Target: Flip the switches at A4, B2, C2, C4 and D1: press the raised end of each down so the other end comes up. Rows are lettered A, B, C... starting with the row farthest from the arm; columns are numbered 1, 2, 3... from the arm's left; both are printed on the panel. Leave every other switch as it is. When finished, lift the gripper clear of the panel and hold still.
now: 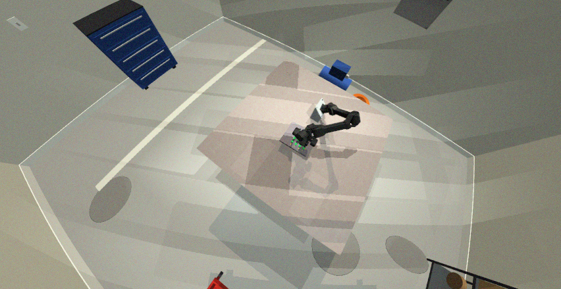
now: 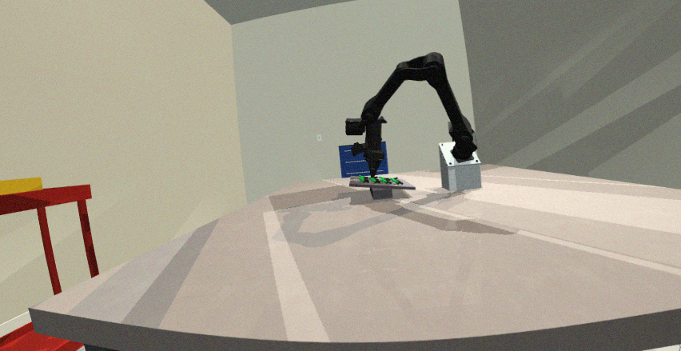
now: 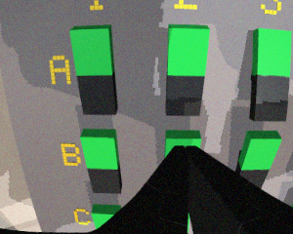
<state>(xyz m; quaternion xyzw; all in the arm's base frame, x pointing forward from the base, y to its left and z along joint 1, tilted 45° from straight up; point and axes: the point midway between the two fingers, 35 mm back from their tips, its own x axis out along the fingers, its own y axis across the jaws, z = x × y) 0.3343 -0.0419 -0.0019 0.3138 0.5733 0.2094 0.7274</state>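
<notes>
Jaws [image 1: 302,143] [image 2: 372,176] clenched on nothing, probably so the joined tips make one narrow prodder. Switch B2 [image 3: 176,140] sits right at the tips, partly hidden; can't confirm contact. Panel [image 1: 283,139] [image 2: 406,186] [image 3: 137,83] propped on a block [image 2: 382,193] on the desk [image 1: 321,212] [image 2: 380,277]. Row A lies beyond B2.

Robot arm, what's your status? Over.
Gripper shut, empty. Fingertips over switch B2, partly hiding it. Contact unclear.
</notes>
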